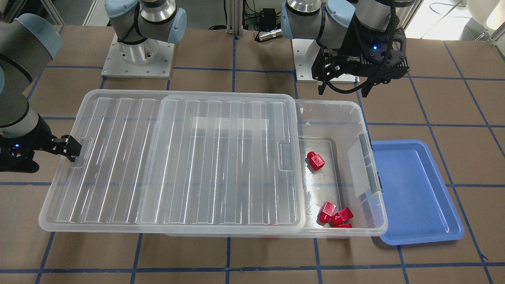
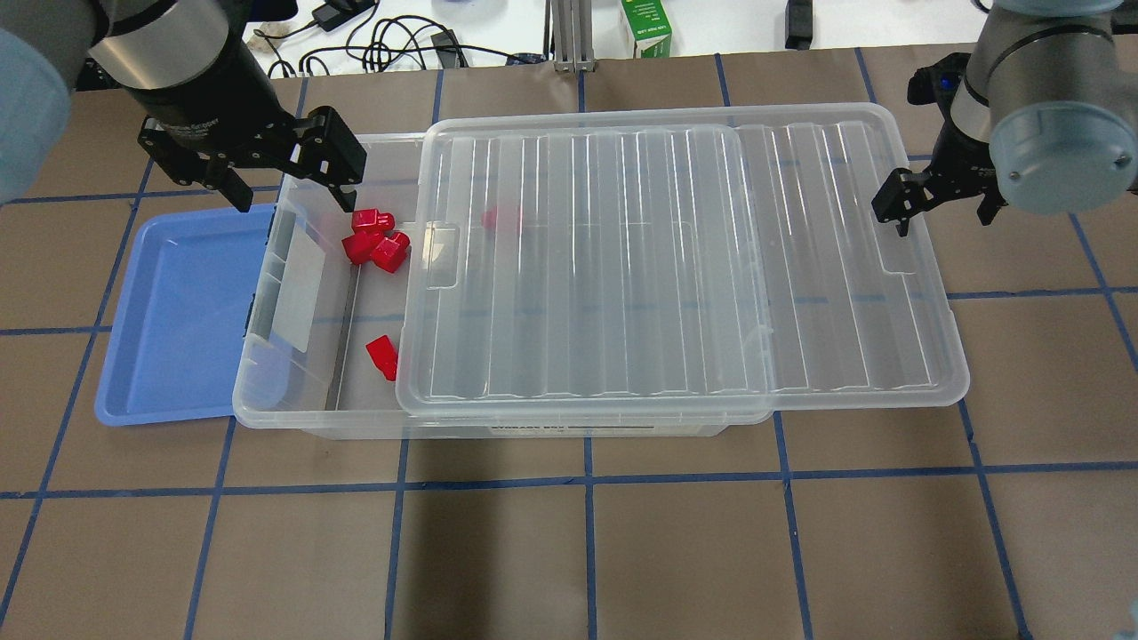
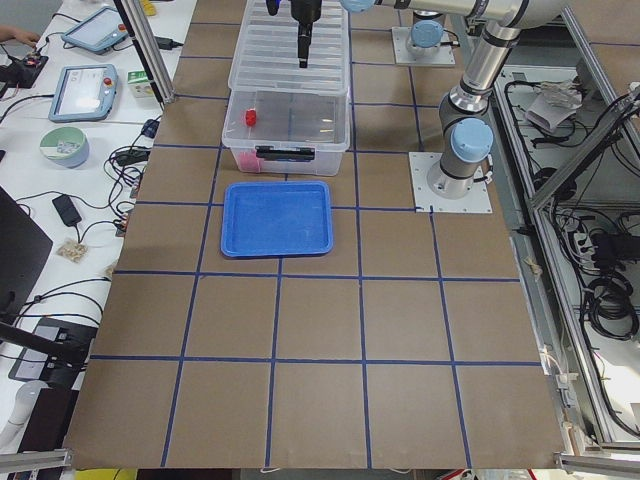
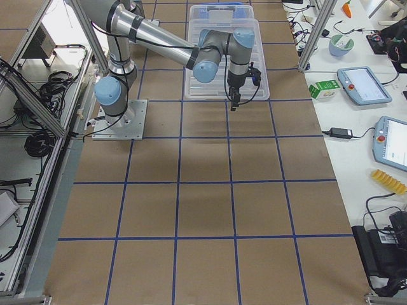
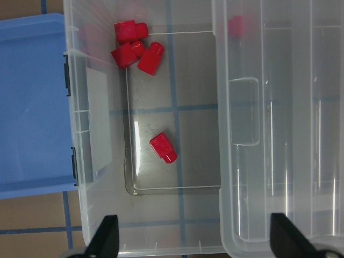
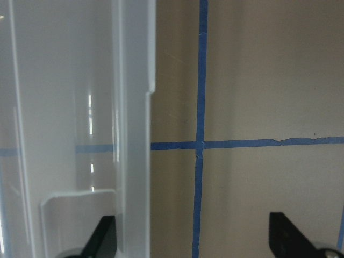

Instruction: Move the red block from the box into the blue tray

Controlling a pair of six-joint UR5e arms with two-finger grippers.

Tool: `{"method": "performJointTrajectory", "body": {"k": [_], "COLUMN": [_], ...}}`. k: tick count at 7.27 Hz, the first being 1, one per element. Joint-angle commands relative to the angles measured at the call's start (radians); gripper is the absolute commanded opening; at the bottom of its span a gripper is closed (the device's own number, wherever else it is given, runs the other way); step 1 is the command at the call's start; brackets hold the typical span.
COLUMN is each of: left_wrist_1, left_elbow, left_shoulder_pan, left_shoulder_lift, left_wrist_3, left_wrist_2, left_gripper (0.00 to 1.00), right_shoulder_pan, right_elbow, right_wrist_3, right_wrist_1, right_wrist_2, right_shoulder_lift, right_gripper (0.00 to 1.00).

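A small glossy red plastic block [image 5: 163, 148], cube-like with a short round stub, lies alone on the floor of the large clear plastic box [image 2: 267, 413], in its uncovered end. Three like blocks [image 2: 373, 236] huddle touching in the corner away from the robot. Another block [image 2: 502, 218] shows dimly under the ribbed translucent lid [image 2: 676, 267], which covers the rest. The shallow blue plastic tray [image 2: 178, 311] sits on the brown surface [image 2: 587, 551] against that open end. The left pincer [image 2: 293, 191] hangs wide open above the box, holding nothing. The right pincer [image 2: 938, 209], also spread wide and unladen, straddles the lid's outer edge.
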Motion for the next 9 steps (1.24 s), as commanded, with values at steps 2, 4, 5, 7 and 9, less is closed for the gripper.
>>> {"method": "performJointTrajectory", "body": {"k": [2,4,5,7,9], "left_wrist_1": [0.000,0.000,0.000,0.000,0.008], "left_elbow": [0.000,0.000,0.000,-0.002,-0.030], "left_shoulder_pan": [0.000,0.000,0.000,0.000,0.000], "left_shoulder_lift": [0.000,0.000,0.000,0.000,-0.017], "left_wrist_3": [0.000,0.000,0.000,0.000,-0.020], "left_wrist_2": [0.000,0.000,0.000,-0.002,-0.002], "left_gripper": [1.00,1.00,1.00,1.00,1.00], "right_shoulder_pan": [-0.008,-0.006,-0.002,0.014,0.130], "right_elbow": [-0.009,-0.053,-0.090,-0.218,-0.340], "right_wrist_3": [0.001,0.000,0.000,0.003,0.085], "right_wrist_1": [0.007,0.052,0.096,0.322,0.493], "right_wrist_2": [0.002,0.001,0.002,0.043,0.229], "right_shoulder_lift": [-0.006,-0.024,-0.041,-0.091,-0.128], "right_gripper": [1.00,1.00,1.00,1.00,1.00]}}
